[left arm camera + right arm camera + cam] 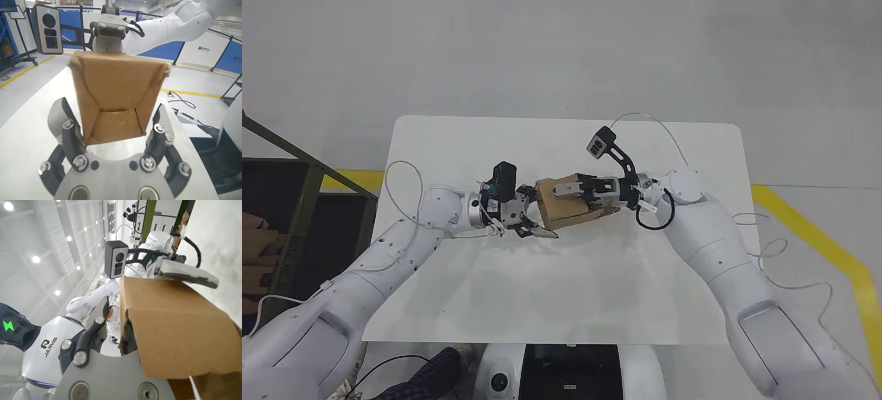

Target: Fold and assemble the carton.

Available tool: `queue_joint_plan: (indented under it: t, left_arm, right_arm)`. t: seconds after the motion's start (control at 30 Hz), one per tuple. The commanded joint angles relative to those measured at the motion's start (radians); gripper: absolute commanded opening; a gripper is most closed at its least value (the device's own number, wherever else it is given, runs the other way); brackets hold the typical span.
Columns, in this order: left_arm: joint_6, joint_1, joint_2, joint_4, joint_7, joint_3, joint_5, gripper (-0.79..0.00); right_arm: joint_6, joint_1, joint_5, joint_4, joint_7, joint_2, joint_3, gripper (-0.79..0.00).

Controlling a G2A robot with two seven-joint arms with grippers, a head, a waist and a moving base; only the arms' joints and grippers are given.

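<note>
A brown cardboard carton hangs just above the middle of the white table, lying on its side between both grippers. My right gripper is shut on the carton's far end; one of its fingers shows beside the carton, the other is hidden behind it. In the left wrist view the carton turns its closed end, its flaps folded in to meet, toward the camera. My left gripper is open, its fingers straddling that closed end. One left finger lies along the carton's outer face.
The table has free surface all around the grippers, most of it toward the robot. A dark rack holding more cardboard stands off the table's left edge. Cables lie on the floor beyond the table's edge.
</note>
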Motion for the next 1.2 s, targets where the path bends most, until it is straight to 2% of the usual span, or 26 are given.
queue_joint_plan:
  t: [0.0, 0.1, 0.2, 0.47, 0.57, 0.8, 1.07, 1.17]
  left_arm:
    - [0.000, 0.000, -0.001, 0.002, -0.002, -0.001, -0.001, -0.422]
    - [0.000, 0.000, -0.002, 0.005, -0.007, -0.004, -0.005, -0.468]
    - [0.000, 0.000, -0.003, 0.007, -0.013, -0.006, -0.011, -0.468]
    - [0.000, 0.003, -0.006, 0.008, -0.012, -0.011, -0.025, -0.428]
    - [0.000, 0.004, -0.006, 0.008, -0.007, -0.011, -0.025, -0.413]
    - [0.000, 0.009, -0.002, 0.008, 0.013, -0.006, -0.018, -0.419]
    - [0.000, 0.016, 0.008, 0.001, 0.061, -0.003, -0.004, -0.434]
    - [0.000, 0.018, 0.013, -0.007, 0.065, -0.006, -0.004, -0.434]
  right_arm:
    - [-0.002, 0.004, 0.003, 0.007, 0.002, -0.002, -0.001, -0.650]
    - [-0.005, 0.008, 0.005, 0.017, 0.003, -0.004, -0.001, -0.646]
    - [-0.007, 0.011, 0.005, 0.023, 0.006, -0.006, -0.002, -0.643]
    - [-0.012, 0.012, 0.008, 0.036, 0.001, -0.007, 0.007, -0.625]
    - [-0.014, 0.010, 0.010, 0.038, -0.001, -0.005, 0.018, -0.585]
    - [-0.018, -0.005, 0.008, 0.032, -0.005, 0.015, 0.065, -0.563]
    - [-0.014, -0.052, -0.015, -0.014, -0.002, 0.048, 0.128, -0.576]
    - [-0.013, -0.067, -0.016, -0.029, 0.000, 0.056, 0.145, -0.619]
